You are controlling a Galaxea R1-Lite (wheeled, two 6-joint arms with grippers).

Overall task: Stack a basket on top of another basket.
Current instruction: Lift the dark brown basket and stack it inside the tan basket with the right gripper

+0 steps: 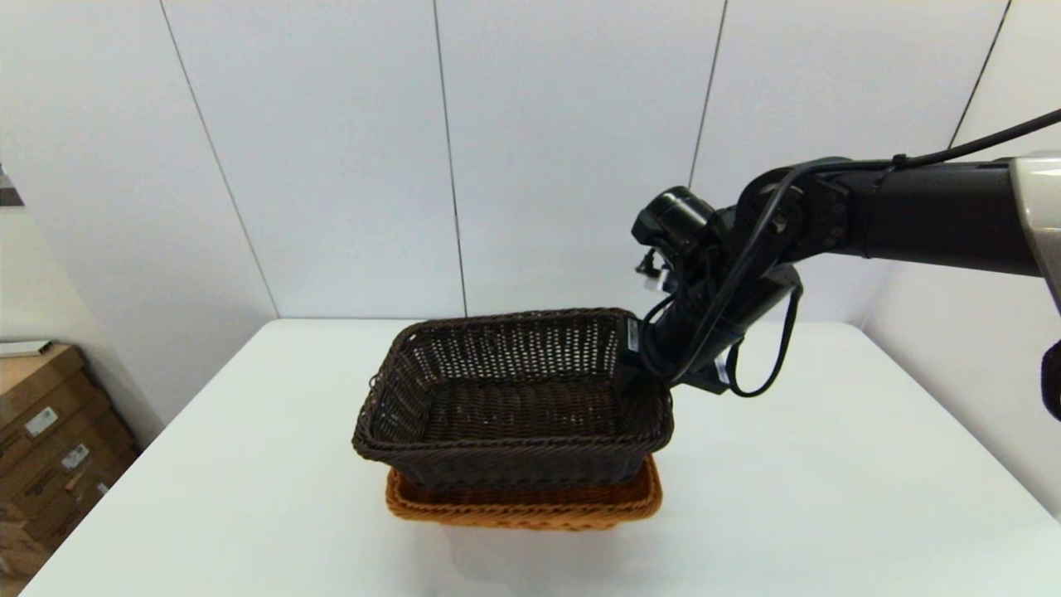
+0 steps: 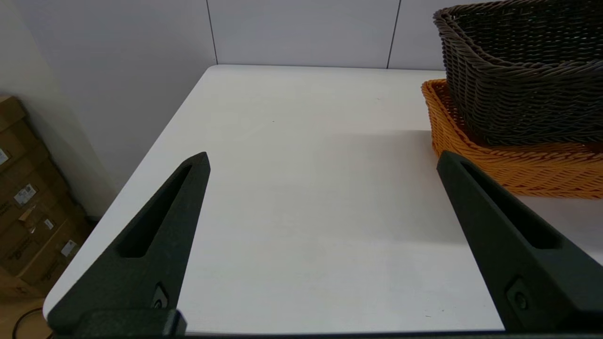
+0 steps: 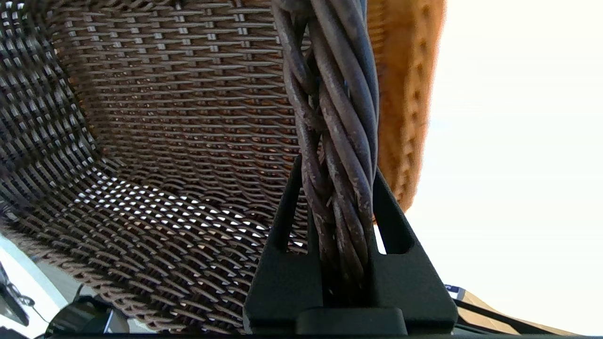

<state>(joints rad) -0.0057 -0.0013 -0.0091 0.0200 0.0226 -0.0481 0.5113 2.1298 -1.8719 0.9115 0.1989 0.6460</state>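
Observation:
The dark brown woven basket (image 1: 514, 398) sits with its lower part inside the rim of the orange-tan basket (image 1: 522, 507), mid-table. My right gripper (image 1: 638, 352) reaches in from the right and is shut on the dark basket's braided rim at its far right corner. In the right wrist view the gripper (image 3: 337, 165) pinches that braided rim (image 3: 339, 117), and the orange basket (image 3: 405, 94) shows beyond it. My left gripper (image 2: 322, 160) is held level, open and empty, at the table's front edge, left of both baskets, the dark basket (image 2: 523, 80) and the orange basket (image 2: 518, 169).
The white table (image 1: 829, 497) stretches out on both sides of the baskets. Cardboard boxes (image 1: 50, 431) stand on the floor past the table's left edge. A white panelled wall closes off the back.

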